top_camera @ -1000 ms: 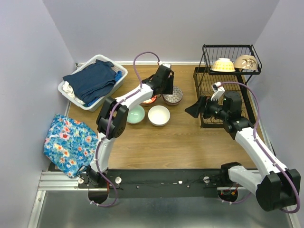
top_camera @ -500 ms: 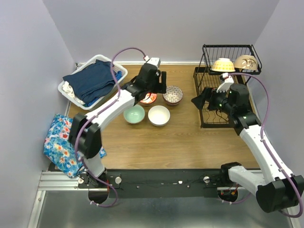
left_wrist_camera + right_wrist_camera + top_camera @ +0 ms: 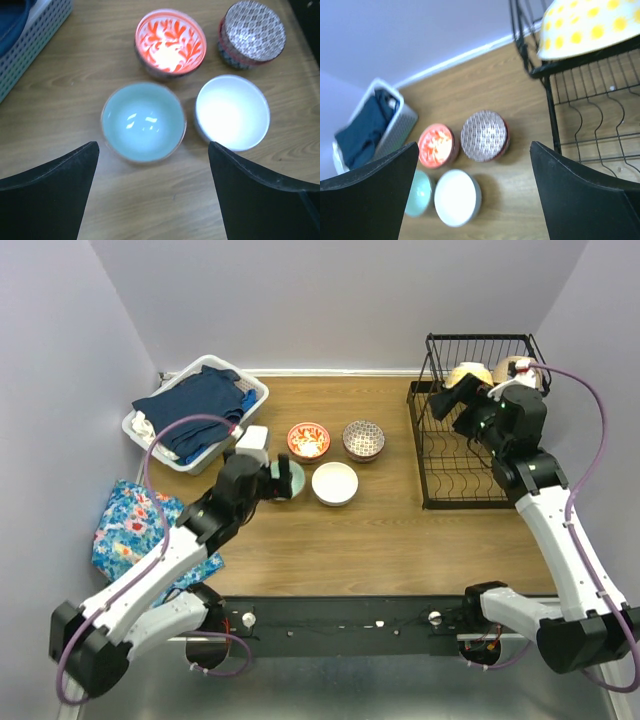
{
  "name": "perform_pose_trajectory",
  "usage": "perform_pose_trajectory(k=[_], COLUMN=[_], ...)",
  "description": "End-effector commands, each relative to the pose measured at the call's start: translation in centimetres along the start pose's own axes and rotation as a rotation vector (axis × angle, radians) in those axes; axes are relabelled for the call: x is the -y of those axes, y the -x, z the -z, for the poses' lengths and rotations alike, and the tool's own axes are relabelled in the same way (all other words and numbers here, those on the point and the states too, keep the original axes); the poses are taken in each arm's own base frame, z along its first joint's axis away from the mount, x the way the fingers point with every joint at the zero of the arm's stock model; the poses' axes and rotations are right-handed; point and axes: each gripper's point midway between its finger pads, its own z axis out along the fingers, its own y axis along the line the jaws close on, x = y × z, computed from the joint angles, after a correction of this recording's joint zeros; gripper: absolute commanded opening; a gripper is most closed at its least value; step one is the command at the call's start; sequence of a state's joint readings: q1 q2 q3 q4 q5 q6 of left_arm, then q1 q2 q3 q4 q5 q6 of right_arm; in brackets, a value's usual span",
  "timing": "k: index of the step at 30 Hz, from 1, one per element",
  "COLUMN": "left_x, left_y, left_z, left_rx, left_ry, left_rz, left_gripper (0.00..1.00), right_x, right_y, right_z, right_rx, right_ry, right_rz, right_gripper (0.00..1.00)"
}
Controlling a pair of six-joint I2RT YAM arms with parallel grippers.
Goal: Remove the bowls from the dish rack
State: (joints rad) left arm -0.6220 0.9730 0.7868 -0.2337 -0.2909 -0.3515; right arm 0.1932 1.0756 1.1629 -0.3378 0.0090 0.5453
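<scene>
Both spread empty — right gripper sees the yellow-dotted bowl on the dish rack, left gripper four tabletop bowls.

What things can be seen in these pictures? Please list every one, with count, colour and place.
Bowls on table: 4; red-orange floral bowl, dark patterned bowl, mint green bowl, white bowl; grouped mid-table.
Bowls on rack: 2; yellow-dotted bowl, beige bowl; upper tier.
Dish rack: 1, black wire, table's far right.
Laundry basket: 1, white, far left, holding dark blue clothes.
Floral cloth: 1, blue, beside the table's left edge.
Table: 1, wood.
Left gripper: 1, black fingers, open above the mint green bowl.
Right gripper: 1, black fingers, open, near the rack's upper tier.
</scene>
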Motion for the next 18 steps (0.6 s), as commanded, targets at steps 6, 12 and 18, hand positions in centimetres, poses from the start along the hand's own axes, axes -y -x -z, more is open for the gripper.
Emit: perform_pose_trajectory(k=[6, 12, 18], left_x=[-5.0, -5.1, -4.6], left_y=[-2.9, -2.2, -2.9], left_z=[4.1, 3.7, 2.9], left_rx=[0.093, 0.129, 0.074], left_ry=[0.126, 0.138, 0.124], left_rz=[0.019, 0.011, -0.014], left_gripper=[0.99, 0.99, 0.99], right_x=[4.3, 8.5, 10.7], right_y=[7.8, 8.9, 8.9], right_z=[-3.1, -4.0, -4.8], right_rx=[0.173, 0.192, 0.200], right_ry=[-0.267, -0.284, -0.244], right_rz=[-0.209, -0.410, -0.541], right_gripper=[1.00, 0.95, 0.93])
